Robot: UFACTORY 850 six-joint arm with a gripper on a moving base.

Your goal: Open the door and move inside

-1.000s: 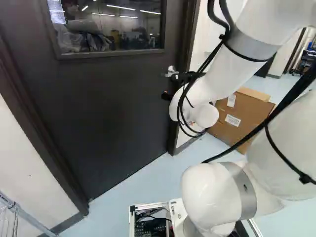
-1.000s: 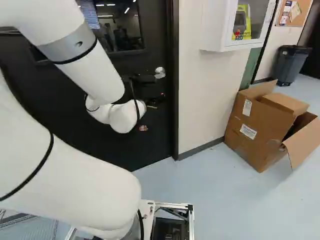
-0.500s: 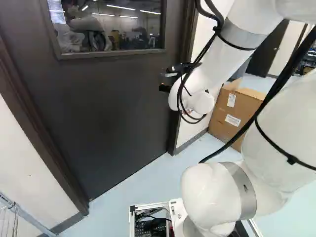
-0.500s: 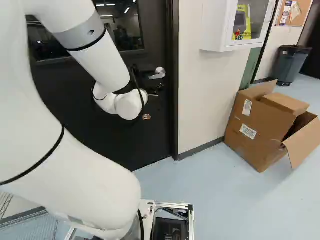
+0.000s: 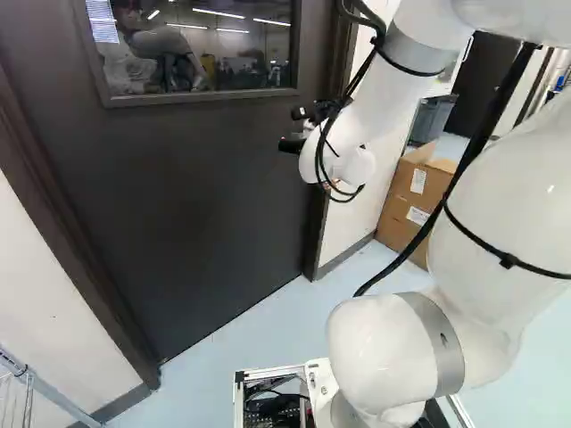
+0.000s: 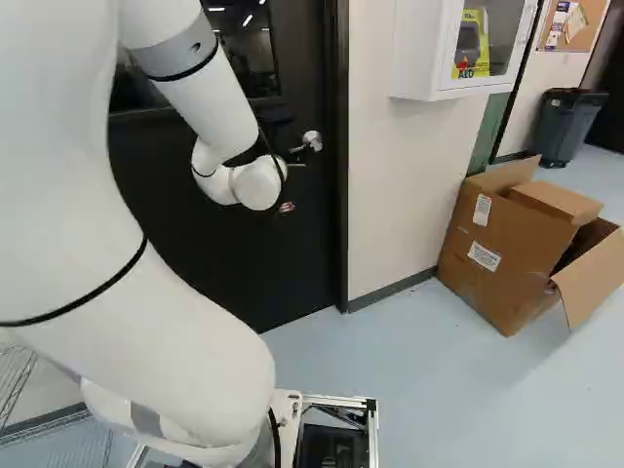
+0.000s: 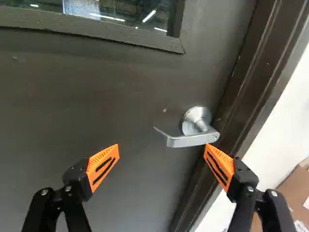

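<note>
Gripper point(image 5: 290, 129) open wide, nothing in the grasp: orange pads point(image 7: 102, 166) well apart, angled in toward each other. Door point(image 5: 178, 214) shut in its frame point(image 7: 263, 63). Lever handle point(image 7: 187, 140) is ahead of my fingers, at the door's right edge, below the window point(image 7: 116, 17). Its pivot end lines up w/ my right fingertip, free end reaches left into the gap; can't tell if the tip touches. Handle roughly horiz.

In R base view my wrist links block most of the gripper; only the handle's rose + a bit of lever show past them. In L base view the handle's mostly behind the gripper/wrist. Window cut off at top, glass full of reflections, hard to read what's beyond.

Right of door: white wall cabinet point(image 6: 417, 49), top cut off, yellow printed item point(image 6: 472, 44) inside. Cardboard box point(image 6: 497, 253) on floor point(image 6: 429, 390), flap open, 2 white labels, text too small. Far right: gray bin point(image 6: 568, 127), pinboard point(image 6: 585, 29) w/ papers, partly cut off. Near left: wire rack point(image 5: 31, 383), mostly out of view.
</note>
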